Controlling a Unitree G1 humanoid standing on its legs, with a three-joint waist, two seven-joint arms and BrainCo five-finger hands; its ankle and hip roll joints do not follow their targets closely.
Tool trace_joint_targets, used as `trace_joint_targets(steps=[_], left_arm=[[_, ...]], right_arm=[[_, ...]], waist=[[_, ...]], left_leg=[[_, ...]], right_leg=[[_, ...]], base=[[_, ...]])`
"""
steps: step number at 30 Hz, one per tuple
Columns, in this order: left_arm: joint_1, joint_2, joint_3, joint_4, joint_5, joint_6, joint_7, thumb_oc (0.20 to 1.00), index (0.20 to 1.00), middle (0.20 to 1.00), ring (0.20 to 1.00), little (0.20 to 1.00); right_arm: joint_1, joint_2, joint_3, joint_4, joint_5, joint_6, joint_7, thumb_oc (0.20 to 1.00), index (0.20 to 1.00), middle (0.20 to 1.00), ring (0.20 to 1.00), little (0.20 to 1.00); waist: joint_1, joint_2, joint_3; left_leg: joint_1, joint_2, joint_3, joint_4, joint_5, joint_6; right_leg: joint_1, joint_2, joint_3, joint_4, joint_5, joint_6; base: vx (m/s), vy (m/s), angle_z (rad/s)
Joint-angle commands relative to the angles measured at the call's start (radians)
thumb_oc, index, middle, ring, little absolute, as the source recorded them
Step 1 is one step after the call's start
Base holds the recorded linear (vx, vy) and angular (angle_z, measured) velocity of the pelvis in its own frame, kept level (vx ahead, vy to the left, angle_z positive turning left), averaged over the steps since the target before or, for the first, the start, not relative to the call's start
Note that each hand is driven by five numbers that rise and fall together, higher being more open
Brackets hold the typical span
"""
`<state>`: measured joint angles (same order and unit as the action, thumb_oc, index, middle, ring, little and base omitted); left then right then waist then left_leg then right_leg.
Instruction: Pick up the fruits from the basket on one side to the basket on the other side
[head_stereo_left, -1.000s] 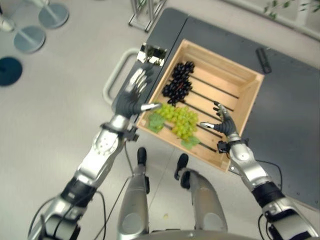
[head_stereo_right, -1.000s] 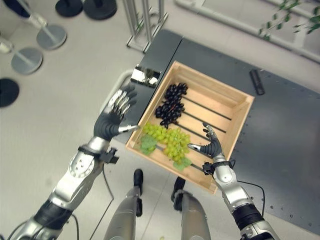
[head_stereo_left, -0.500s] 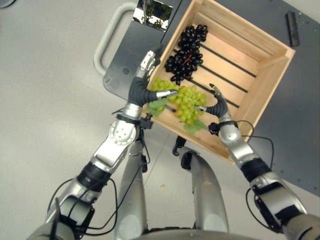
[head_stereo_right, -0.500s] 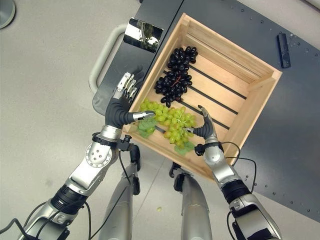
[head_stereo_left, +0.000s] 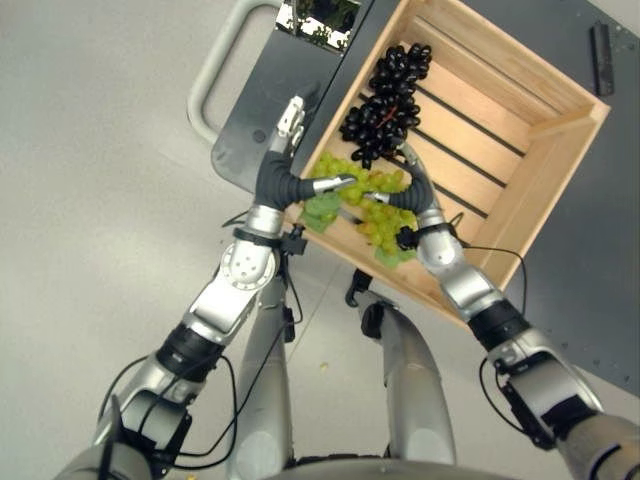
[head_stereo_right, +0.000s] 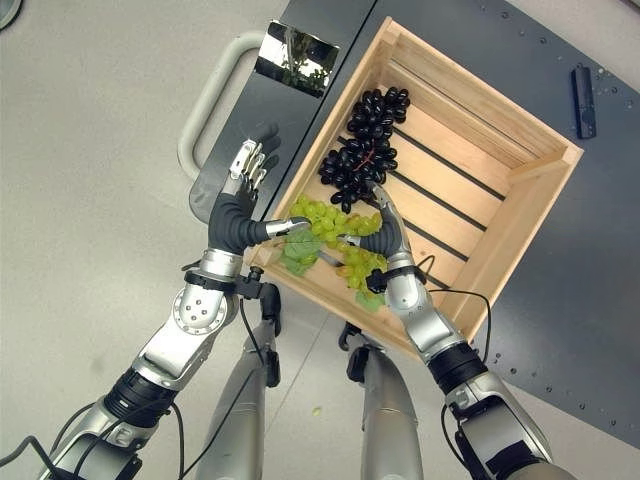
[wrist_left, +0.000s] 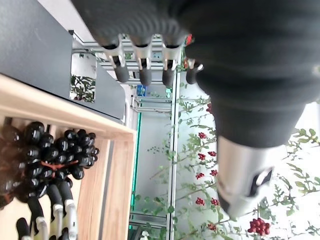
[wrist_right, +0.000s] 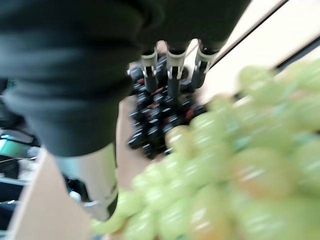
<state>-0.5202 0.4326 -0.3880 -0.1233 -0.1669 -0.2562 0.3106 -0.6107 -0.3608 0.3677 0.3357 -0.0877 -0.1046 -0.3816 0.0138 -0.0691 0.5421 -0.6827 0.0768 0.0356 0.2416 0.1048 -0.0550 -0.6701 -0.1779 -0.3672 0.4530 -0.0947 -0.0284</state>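
The green grape bunch (head_stereo_right: 335, 240) lies in the near corner of the wooden crate (head_stereo_right: 520, 215), resting on the slats against the near wall, with its leaves at the crate's edge. My left hand (head_stereo_right: 238, 205) stands at the bunch's left end, just outside the crate wall, fingers straight and spread upward, thumb stretched across well above the grapes. My right hand (head_stereo_right: 385, 232) is on the bunch's far right side, fingers relaxed and extended, thumb apart; nothing is clasped yet. In my judgement the step in hand is a right-handed grasp: the palm should close in low, under the cluster rather than on top, so loose grapes are not squeezed or shed. The dark grape bunch (head_stereo_right: 362, 145) lies just beyond, touching or nearly touching the green one. The crate sits on a dark grey cart (head_stereo_right: 590, 300) with a pale handle (head_stereo_right: 205, 110).
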Motion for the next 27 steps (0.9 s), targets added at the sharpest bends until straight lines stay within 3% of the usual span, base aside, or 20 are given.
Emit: trace_joint_targets(steps=[1,6,14,27], left_arm=[[0.017,0.009,0.03,-0.127,0.053,-0.04,0.014,1.0,1.0,1.0,1.0,1.0],[0.03,0.018,0.033,-0.151,0.043,-0.04,0.023,1.0,1.0,1.0,1.0,1.0],[-0.006,0.021,0.009,-0.171,0.083,-0.028,0.044,1.0,1.0,1.0,1.0,1.0],[-0.07,0.001,-0.025,-0.141,0.119,-0.01,0.075,1.0,1.0,1.0,1.0,1.0]], right_arm=[[0.028,0.015,-0.011,-0.102,-0.008,-0.048,0.003,1.0,1.0,1.0,1.0,1.0],[-0.007,0.028,0.024,0.001,-0.045,0.002,0.006,1.0,1.0,1.0,1.0,1.0],[-0.15,0.1,0.078,0.355,-0.107,0.082,-0.021,1.0,1.0,1.0,1.0,1.0],[-0.324,0.078,0.094,0.748,-0.081,0.105,-0.025,1.0,1.0,1.0,1.0,1.0]], waist=[[0.009,-0.025,-0.022],[0.022,-0.018,-0.022],[0.058,0.002,-0.022],[0.105,0.069,-0.022]], left_leg=[[0.057,-0.041,0.004,0.035,-0.084,0.028],[0.096,-0.04,0.004,0.028,-0.087,0.026],[0.045,-0.041,-0.025,0.04,-0.078,0.019],[-0.11,-0.073,-0.08,0.09,-0.077,0.015]], right_leg=[[0.103,-0.044,0.033,-0.19,0.12,0.151],[0.141,-0.046,0.027,-0.197,0.117,0.151],[0.114,-0.043,-0.001,-0.188,0.112,0.156],[0.002,-0.07,-0.059,-0.113,0.092,0.164]], base=[[0.01,0.006,0.08],[0.0,0.01,0.03],[0.0,-0.009,0.01],[0.02,0.016,0.15]])
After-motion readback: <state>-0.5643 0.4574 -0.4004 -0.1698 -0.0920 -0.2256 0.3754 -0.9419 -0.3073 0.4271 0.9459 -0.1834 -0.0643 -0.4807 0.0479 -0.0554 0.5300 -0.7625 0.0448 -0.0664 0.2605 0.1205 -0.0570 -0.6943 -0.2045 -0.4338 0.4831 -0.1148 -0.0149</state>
